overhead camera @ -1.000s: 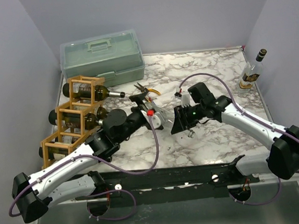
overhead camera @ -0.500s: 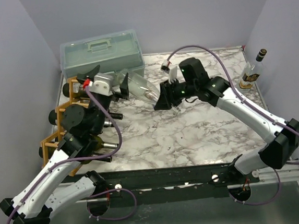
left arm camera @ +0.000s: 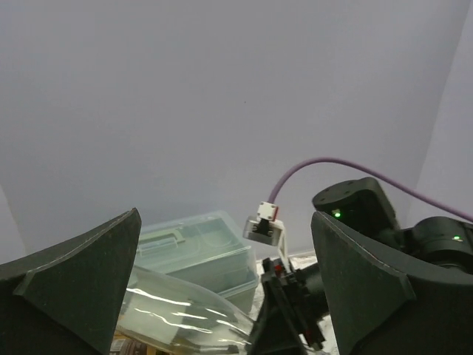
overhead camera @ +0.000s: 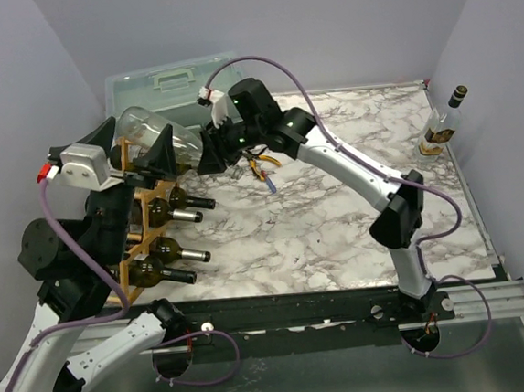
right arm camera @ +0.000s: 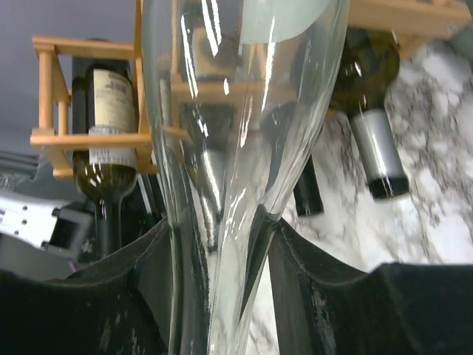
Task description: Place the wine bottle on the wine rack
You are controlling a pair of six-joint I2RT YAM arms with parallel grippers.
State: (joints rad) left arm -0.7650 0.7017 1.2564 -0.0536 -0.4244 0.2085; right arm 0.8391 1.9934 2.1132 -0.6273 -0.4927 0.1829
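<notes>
A clear glass wine bottle (overhead camera: 157, 130) hangs tilted above the top of the orange-tan wooden wine rack (overhead camera: 140, 205). My right gripper (overhead camera: 212, 151) is shut on its neck; in the right wrist view the fingers (right arm camera: 318, 296) clamp the neck of the bottle (right arm camera: 236, 111), with the rack (right arm camera: 89, 138) behind it. My left gripper (overhead camera: 139, 131) is raised over the rack and open, its fingers wide apart, well above the bottle without touching it. In the left wrist view the bottle (left arm camera: 177, 318) lies low between the spread fingers (left arm camera: 81, 274).
Several dark bottles (overhead camera: 177, 252) lie in the rack's cells, necks pointing right. A pale green toolbox (overhead camera: 165, 81) stands behind the rack. Pliers (overhead camera: 261, 164) lie on the marble table (overhead camera: 337, 217). Another bottle (overhead camera: 441, 125) stands at the far right edge.
The right arm has carried the clear bottle left from the table's middle to above the rack. The left arm has lifted and swung left, its open gripper now well above the bottle.
</notes>
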